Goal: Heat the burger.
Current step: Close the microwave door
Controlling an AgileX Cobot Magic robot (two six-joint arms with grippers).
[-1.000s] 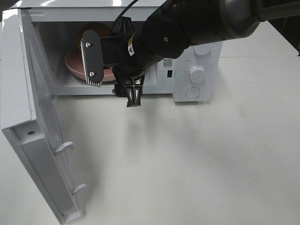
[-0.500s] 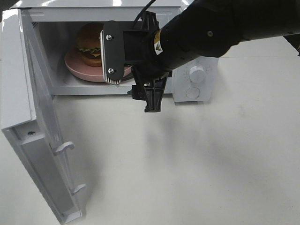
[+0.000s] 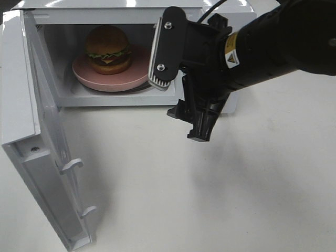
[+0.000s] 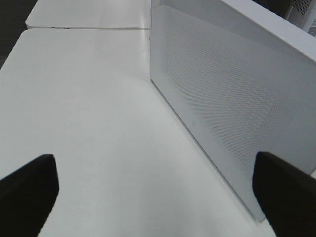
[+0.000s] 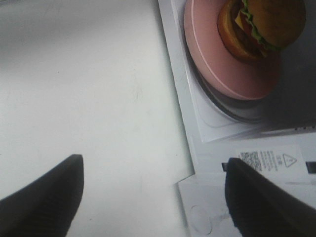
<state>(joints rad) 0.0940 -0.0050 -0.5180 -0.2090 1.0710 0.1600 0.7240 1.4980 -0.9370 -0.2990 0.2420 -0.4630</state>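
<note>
The glossy golden-bunned burger (image 3: 108, 50) sits on a round pink plate (image 3: 84, 76) inside the open white microwave (image 3: 121, 16); the black right gripper (image 3: 179, 109) hangs outside, spread and empty

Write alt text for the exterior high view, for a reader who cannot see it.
A burger sits on a pink plate inside a white microwave whose door stands wide open. The black right gripper, open and empty, hangs before the microwave's right side.

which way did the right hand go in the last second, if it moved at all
Yes. The right hand has backed out of the microwave's open front and shifted right, uncovering the burger on its plate.
</note>
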